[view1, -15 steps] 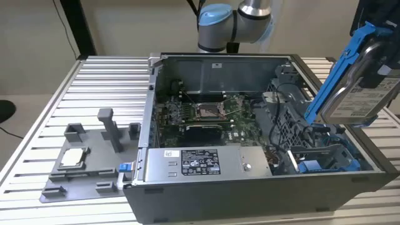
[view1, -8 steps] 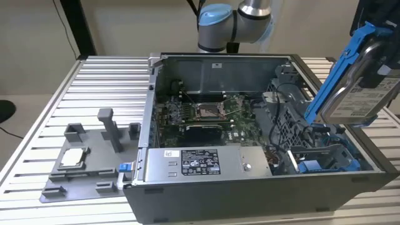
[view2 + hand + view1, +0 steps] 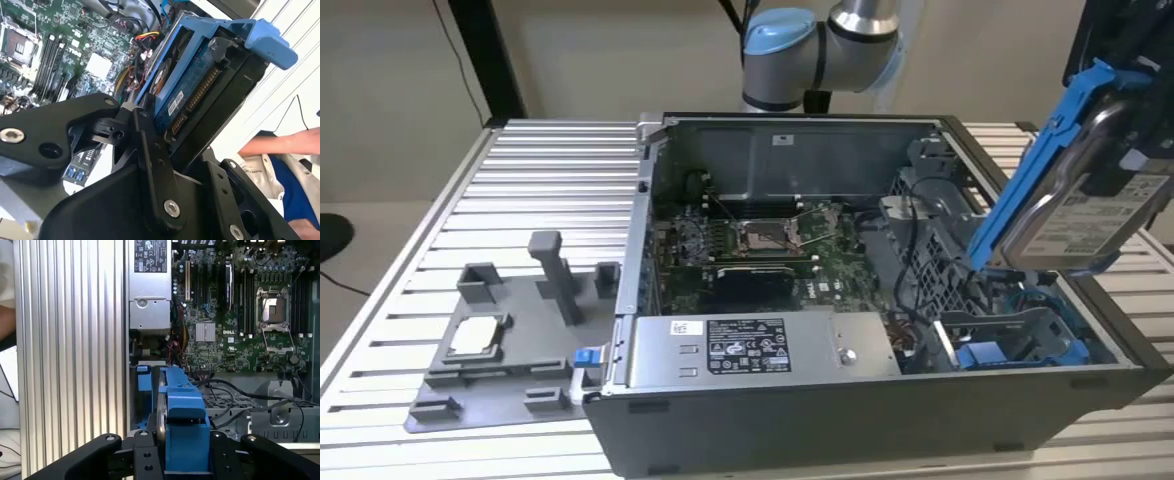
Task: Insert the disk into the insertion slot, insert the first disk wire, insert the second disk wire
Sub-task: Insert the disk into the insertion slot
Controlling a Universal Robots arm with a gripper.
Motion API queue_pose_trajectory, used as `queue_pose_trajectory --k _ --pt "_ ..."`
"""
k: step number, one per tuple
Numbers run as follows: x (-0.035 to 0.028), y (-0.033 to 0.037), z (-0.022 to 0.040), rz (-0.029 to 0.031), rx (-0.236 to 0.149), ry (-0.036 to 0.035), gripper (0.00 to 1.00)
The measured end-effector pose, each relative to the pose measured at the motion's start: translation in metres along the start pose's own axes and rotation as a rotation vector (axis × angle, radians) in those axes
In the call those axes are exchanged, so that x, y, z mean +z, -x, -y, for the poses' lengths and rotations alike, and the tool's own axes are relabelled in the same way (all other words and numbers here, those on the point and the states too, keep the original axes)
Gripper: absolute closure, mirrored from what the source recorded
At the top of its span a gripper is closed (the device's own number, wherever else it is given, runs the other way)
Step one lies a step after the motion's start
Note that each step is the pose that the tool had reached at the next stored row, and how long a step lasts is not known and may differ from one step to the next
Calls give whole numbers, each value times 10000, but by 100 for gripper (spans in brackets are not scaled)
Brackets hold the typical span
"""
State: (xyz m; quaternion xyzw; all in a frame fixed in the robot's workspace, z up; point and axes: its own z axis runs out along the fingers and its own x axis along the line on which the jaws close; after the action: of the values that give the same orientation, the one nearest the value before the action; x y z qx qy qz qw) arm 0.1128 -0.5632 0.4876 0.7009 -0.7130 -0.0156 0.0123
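My gripper (image 3: 185, 160) is shut on the disk (image 3: 200, 85), a silver drive in a bright blue carrier, with one black finger on each flat side. In the exterior view the disk (image 3: 1074, 190) hangs tilted at the exterior view's right, above the open computer case, its lower end just over the drive cage. The insertion slot (image 3: 1014, 345) with blue rails lies right below it in the case's near right corner. In the first wrist view the carrier (image 3: 185, 405) stands edge-on between my fingers (image 3: 145, 457), over the blue rails of the slot (image 3: 142, 385).
The grey power-supply box (image 3: 747, 345) with a white label sits beside the cage, and the motherboard (image 3: 761, 240) lies behind it. Black cables (image 3: 235, 395) run beside the cage. A grey fixture tray (image 3: 507, 340) lies on the ribbed table (image 3: 520, 180). A person's sleeve (image 3: 280, 175) is close by.
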Motion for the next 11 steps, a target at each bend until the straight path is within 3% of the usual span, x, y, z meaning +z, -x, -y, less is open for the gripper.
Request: queue_pose_trajectory --k 11 --pt "166 -73 22 55 -141 1 100"
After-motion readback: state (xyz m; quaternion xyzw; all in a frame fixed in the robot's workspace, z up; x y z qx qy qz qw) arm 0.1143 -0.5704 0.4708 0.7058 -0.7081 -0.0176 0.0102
